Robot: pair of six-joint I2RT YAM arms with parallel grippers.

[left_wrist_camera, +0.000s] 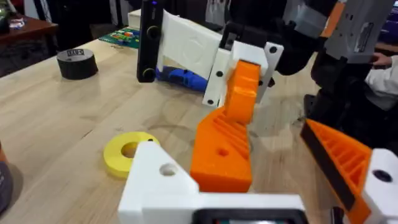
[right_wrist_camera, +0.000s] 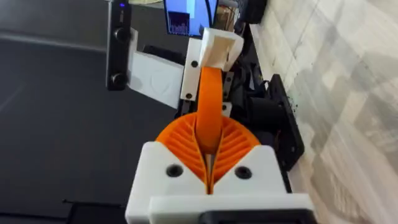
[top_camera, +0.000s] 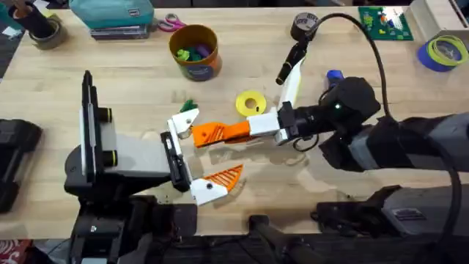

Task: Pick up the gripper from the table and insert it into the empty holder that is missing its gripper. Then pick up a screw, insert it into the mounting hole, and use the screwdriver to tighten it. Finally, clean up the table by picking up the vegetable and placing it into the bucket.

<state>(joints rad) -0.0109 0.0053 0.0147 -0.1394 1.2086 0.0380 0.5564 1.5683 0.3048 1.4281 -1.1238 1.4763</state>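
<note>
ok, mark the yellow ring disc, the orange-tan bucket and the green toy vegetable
yellow ring-shaped disc (top_camera: 250, 103), overhead view, on its rim
orange-tan cylindrical bucket (top_camera: 207, 67), overhead view, on its front wall
small green leafy toy vegetable (top_camera: 188, 106), overhead view, on its leaves

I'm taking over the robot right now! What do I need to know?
Right gripper: jaws shut on the orange tip, its end touching the holder.
Left gripper: jaws open; the holder is its bare white finger.
Vegetable: on the table beside the holder. Bucket: farther back. Screwdriver: beyond the right arm.
Done: tip picked up.
Left: seat the tip (it doesn't look fully in), add and tighten a screw, put the vegetable into the bucket.
</note>
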